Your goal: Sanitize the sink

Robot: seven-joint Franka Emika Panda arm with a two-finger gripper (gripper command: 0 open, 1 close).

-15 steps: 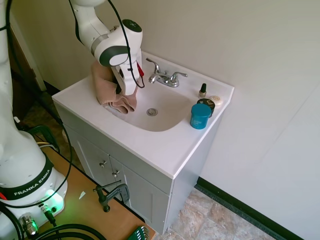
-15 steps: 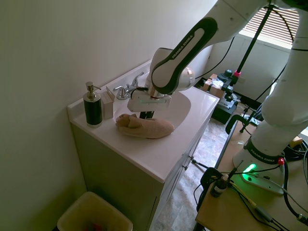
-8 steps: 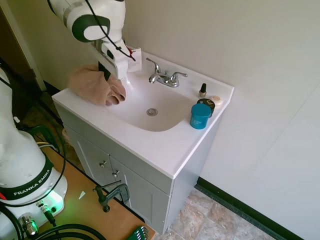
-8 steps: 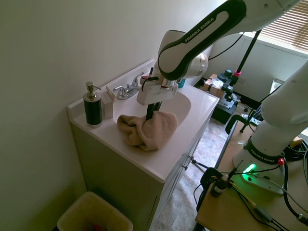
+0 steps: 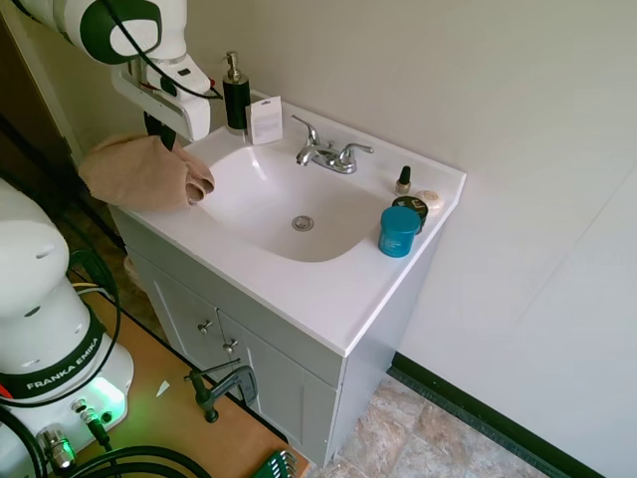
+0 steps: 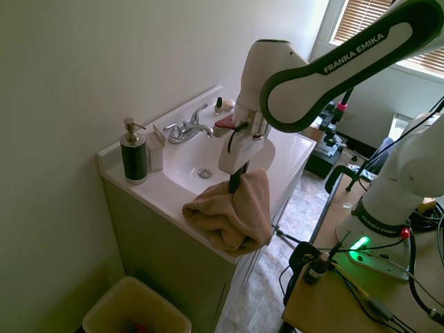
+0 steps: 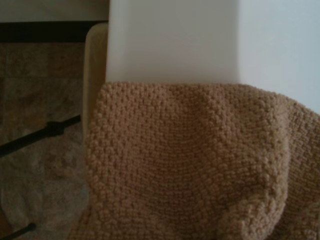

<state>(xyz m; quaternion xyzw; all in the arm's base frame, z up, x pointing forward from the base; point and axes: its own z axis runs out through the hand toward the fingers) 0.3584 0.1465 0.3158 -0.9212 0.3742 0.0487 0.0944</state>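
The sink [image 5: 289,204] occupies the centre of the first exterior view: a glossy white oval basin moulded into a rectangular white vanity top, with a small round drain [image 5: 303,223] at the bowl's middle and a chrome two-handle faucet [image 5: 328,154] at its 12 o'clock rim.

The gripper [image 6: 234,186] stands over the counter edge at the basin's 9 o'clock in that view, fingers pointing down and closed into a tan knitted cloth [image 5: 142,171]. In the second exterior view the cloth [image 6: 232,211] is bunched on the counter's front edge, part of it hanging over the cabinet face. The wrist view is mostly filled by the same cloth [image 7: 195,165] (its pebbled weave clear at close range), with the white counter edge beyond it and tiled floor off to one side.

A dark soap dispenser [image 5: 236,98] stands at the basin's 11 o'clock, a small white box [image 5: 265,120] just beside it. At roughly 3 o'clock sit a teal lidded jar [image 5: 399,231], a dark round tin [image 5: 409,206], a small dark bottle [image 5: 403,180] and a pale round item [image 5: 429,199], grouped closely on the vanity top. A bin [image 6: 137,309] stands on the floor beside the cabinet in the second exterior view.
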